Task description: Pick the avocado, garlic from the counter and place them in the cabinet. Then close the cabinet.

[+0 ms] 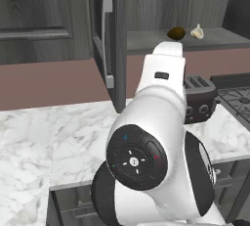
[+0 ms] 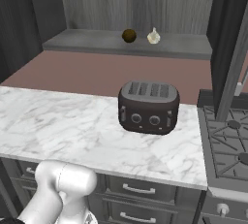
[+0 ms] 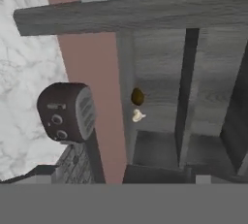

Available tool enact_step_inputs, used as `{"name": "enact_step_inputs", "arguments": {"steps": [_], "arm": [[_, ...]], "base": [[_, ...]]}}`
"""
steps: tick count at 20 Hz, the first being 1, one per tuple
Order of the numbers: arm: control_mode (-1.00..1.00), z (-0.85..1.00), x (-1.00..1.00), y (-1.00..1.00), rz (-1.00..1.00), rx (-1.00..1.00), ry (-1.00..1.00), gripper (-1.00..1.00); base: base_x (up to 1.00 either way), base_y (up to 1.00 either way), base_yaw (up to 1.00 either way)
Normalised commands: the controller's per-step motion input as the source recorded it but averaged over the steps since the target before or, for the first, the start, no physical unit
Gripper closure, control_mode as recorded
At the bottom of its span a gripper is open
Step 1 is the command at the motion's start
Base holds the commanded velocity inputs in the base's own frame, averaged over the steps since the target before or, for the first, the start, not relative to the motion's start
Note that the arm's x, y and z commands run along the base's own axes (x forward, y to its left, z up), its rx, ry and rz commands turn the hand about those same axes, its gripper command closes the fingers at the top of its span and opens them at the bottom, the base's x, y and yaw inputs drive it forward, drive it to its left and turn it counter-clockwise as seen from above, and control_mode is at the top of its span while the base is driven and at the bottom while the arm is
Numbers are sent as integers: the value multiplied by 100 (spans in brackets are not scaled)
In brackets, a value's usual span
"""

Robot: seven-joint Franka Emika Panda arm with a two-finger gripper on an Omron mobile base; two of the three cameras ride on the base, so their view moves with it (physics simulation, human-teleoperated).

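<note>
Cabinet (image 2: pixel 58 9) is open, left door (image 1: pixel 110 39) swung out with its silver bar handle edge-on in the left base view. Avocado (image 2: pixel 129 36) and garlic (image 2: pixel 153 37) both sit on the grey shelf (image 2: pixel 87 40) inside, avocado on the left, garlic just beside it on the right, apart, not touching. Same pair from the left base view: avocado (image 1: pixel 176 33), garlic (image 1: pixel 197 33), right above the arm's upper link.

Tabletop (image 2: pixel 63 121) is white marble; a dark four-slot toaster (image 2: pixel 148 107) stands on it below the shelf, roughly under the two items. Stove grate (image 2: pixel 227 136) is at the right edge, drawers (image 2: pixel 138 189) under the tabletop front.

Hand view is rolled: toaster (image 3: pixel 67 113) at left, avocado (image 3: pixel 137 96) and garlic (image 3: pixel 138 116) mid-frame on the shelf, well away from the camera.

Fingers: cannot tell if spread or pressed together.
</note>
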Motion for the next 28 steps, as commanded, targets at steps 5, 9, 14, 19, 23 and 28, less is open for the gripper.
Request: {"name": "enact_step_inputs", "arguments": {"steps": [5,9,14,19,23,28], "arm": [[-100,-14,0,96,-2,-35,12,-100],[-100,-26,4,98,-7,-33,11,-100],[-100,-42,52,69,-11,-21,12,-100],[-100,-51,97,52,-15,-14,11,-100],[-100,-30,85,49,-14,-12,1,-100],[-100,-1,82,16,-13,-10,2,-100]], "base": [[0,0,0],[0,0,0],[0,0,0],[0,0,0],[0,0,0],[0,0,0]]}}
